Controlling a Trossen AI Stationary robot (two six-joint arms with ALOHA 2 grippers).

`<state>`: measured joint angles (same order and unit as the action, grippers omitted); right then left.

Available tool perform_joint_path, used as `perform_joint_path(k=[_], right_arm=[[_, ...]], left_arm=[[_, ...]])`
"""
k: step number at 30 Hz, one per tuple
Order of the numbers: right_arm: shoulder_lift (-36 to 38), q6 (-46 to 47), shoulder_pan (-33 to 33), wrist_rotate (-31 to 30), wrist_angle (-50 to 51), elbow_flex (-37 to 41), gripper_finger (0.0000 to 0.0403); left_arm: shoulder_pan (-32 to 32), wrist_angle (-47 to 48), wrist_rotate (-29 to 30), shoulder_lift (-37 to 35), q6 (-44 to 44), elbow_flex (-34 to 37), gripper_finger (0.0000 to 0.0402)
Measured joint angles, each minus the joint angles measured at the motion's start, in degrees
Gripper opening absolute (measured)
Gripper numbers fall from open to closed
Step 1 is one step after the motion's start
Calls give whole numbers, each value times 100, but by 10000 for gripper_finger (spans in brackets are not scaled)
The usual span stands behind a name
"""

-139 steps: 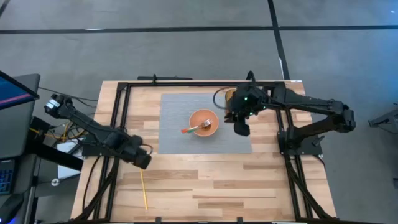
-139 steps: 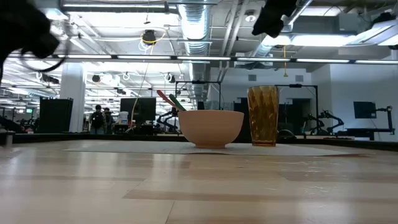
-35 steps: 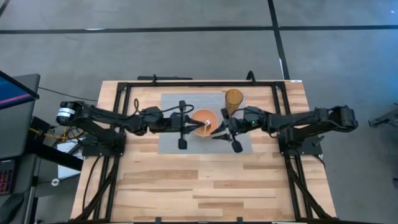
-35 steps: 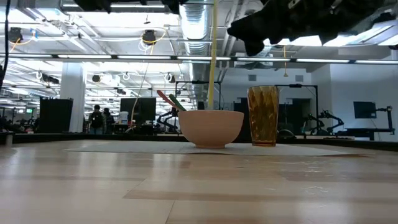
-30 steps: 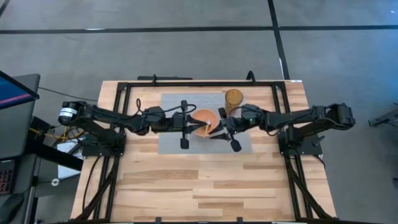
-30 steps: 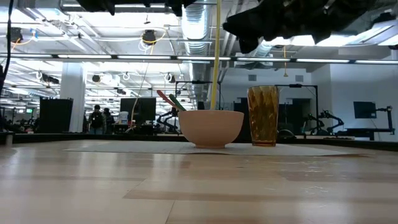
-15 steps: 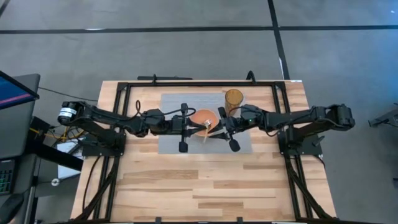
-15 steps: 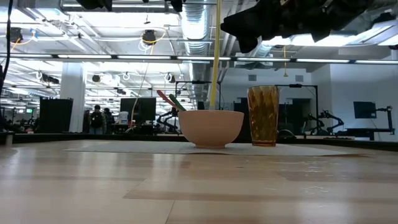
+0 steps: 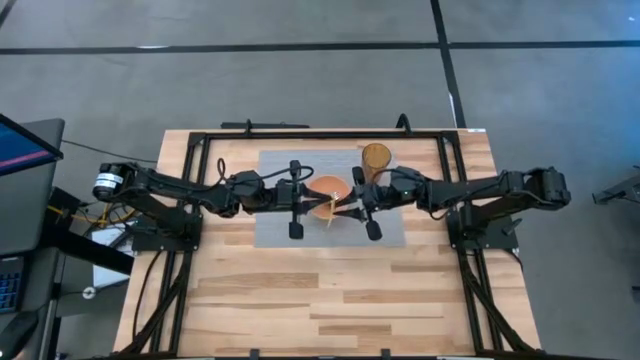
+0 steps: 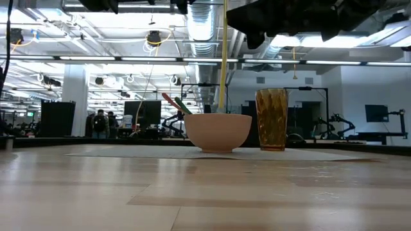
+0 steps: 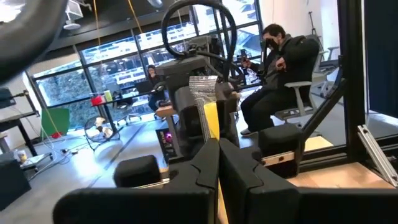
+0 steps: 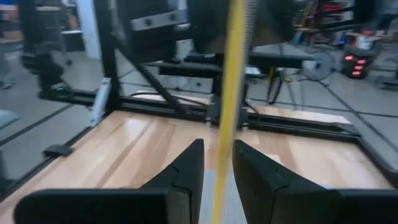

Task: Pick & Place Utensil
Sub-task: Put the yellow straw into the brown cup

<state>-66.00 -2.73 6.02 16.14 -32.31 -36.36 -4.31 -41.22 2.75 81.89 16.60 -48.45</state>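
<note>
The long thin yellow stick utensil (image 10: 223,54) is hanging upright above the round orange bowl (image 9: 327,190), which is sitting in the middle of the grey mat (image 9: 275,175) on the wooden bench (image 9: 330,300). The left pincer (image 9: 296,199), at the 9 o'clock side of the bowl, is gripping the stick with its fingers closed on it. The right pincer (image 9: 362,204), at the 3 o'clock side, is keeping its fingers apart with the stick standing between them, not yet clamped. So I judge the picking part is done and the utensil is now being handed over or guided. Two other utensils, red and green (image 10: 173,102), are already lying in the bowl. The tall amber ribbed glass (image 9: 376,157), at 1 o'clock from the bowl, is looking empty. What is left is the release into its final container
</note>
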Motion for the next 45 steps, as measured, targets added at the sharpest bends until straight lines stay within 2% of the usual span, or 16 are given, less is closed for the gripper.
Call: perform_joint_path(k=[4, 11, 20, 25, 39, 45], right_arm=[[0, -6, 2, -274, -55, 0, 77], [0, -21, 0, -276, -106, 0, 63], [0, -23, 0, -383, -354, 0, 5], [0, -23, 0, -385, -331, 0, 16], [0, -23, 0, -416, -329, 0, 2], [0, -23, 0, -424, -326, 0, 3]], left_arm=[[17, -2, -7, 0, 11, 0, 6], [57, -1, -14, 0, 9, 0, 6], [151, -13, -9, -2, 9, 0, 6], [157, -2, -4, -2, 7, 0, 9], [155, 5, 3, -2, -13, 0, 57], [155, 2, 365, -2, 12, 0, 84]])
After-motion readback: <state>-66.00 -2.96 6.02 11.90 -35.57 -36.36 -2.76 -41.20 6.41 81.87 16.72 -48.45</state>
